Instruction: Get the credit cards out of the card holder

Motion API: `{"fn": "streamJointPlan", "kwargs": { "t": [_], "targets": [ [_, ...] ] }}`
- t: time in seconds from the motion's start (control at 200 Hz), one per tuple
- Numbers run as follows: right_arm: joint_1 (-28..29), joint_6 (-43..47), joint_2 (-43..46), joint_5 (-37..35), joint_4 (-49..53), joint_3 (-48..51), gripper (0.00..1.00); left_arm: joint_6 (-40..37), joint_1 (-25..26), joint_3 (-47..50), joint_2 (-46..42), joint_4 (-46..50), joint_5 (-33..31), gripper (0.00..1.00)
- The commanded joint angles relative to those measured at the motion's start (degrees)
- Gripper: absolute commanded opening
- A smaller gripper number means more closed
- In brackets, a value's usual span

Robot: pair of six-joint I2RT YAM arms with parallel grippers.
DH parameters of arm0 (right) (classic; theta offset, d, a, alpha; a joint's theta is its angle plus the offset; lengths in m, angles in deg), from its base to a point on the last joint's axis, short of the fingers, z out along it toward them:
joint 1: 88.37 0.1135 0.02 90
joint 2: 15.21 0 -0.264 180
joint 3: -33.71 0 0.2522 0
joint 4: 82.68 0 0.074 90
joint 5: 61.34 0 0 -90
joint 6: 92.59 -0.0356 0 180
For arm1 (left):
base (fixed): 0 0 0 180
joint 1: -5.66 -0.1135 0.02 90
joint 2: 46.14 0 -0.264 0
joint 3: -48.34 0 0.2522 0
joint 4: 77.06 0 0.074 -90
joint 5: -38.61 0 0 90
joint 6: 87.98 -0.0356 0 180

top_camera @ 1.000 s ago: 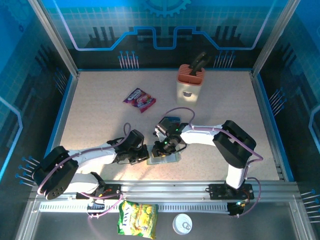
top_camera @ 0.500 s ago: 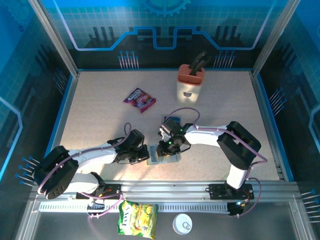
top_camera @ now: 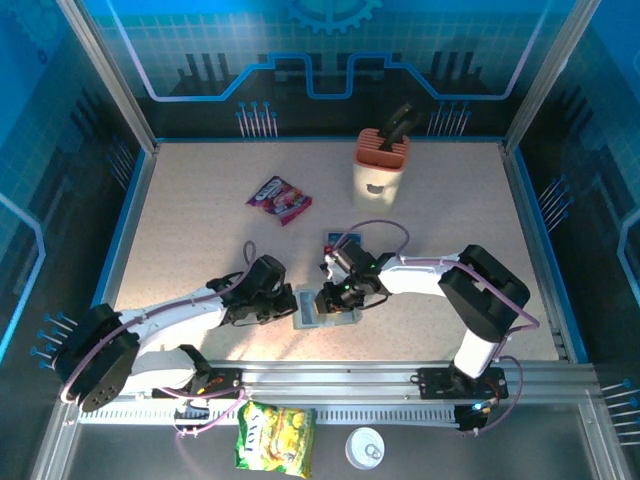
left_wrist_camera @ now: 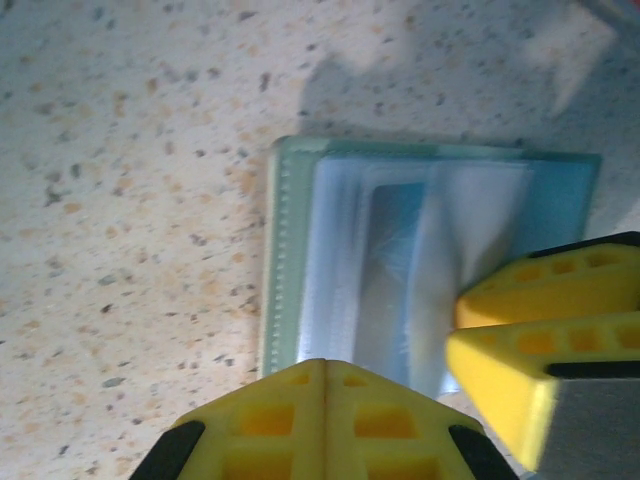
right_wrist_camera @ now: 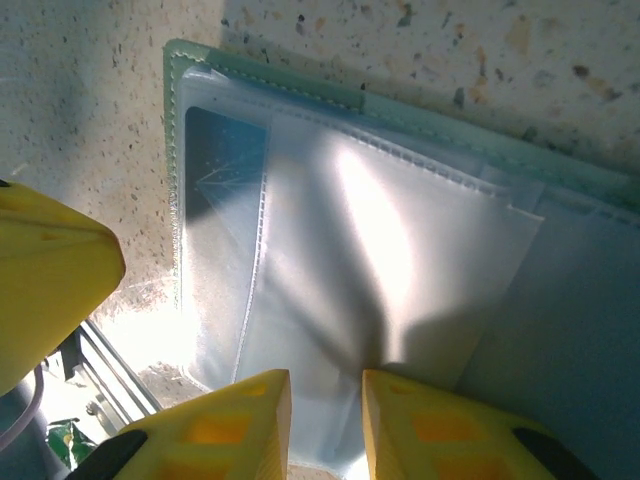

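Both arms have crept since a second ago. The left gripper point(top_camera: 288, 306) has lifted slightly at the card holder's 9 o'clock side. The right arm's elbow has swung out toward 3 o'clock, and the right gripper point(top_camera: 326, 298) now bears down on the holder's middle from about 1 o'clock.

The holder lies open and flat on the speckled table point(top_camera: 200, 250), at the 6 o'clock edge between the two arms. The left fingers are pressed together at the holder's rim. The right fingers stand close with a slim gap, and the edge of a clear pocket point(right_wrist_camera: 380, 250) runs in between them; whether they truly bite it I cannot tell.

One dark blue card point(right_wrist_camera: 222, 160) shows through the plastic, tucked toward the stitched green border. I judge the credit cards to be light, stiff and slick, sitting snugly in soft sleeves. The holder is limp and light enough to skid, so it wants pinning while a card is drawn out by its exposed short edge at the pocket mouth.

Glare washes out much of the sleeve. The pocket mouth sits under the yellow fingertips, and how many cards remain is unclear. A small blue rectangle point(top_camera: 341, 240) at the holder's 12 o'clock may be a card already out.
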Motion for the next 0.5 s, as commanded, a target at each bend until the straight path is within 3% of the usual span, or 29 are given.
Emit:
{"fn": "streamJointPlan", "kwargs": {
  "t": [0.0,0.285,0.495],
  "targets": [
    [-0.72,-0.22,0.30,1.21,-1.14,2.06,0.25,1.39,0.25,-1.39,0.83,-3.24,2.72,0.01],
    [-2.22,-1.02,0.78,4.31,-6.23,5.16,0.25,2.85,1.21,-3.06,6.30,-6.81,4.17,0.16],
    [-3.08,-2.00,0.49,6.96,-9.76,6.89,0.24,3.34,1.20,-3.59,8.24,-7.57,4.64,0.20]
  ]
}}
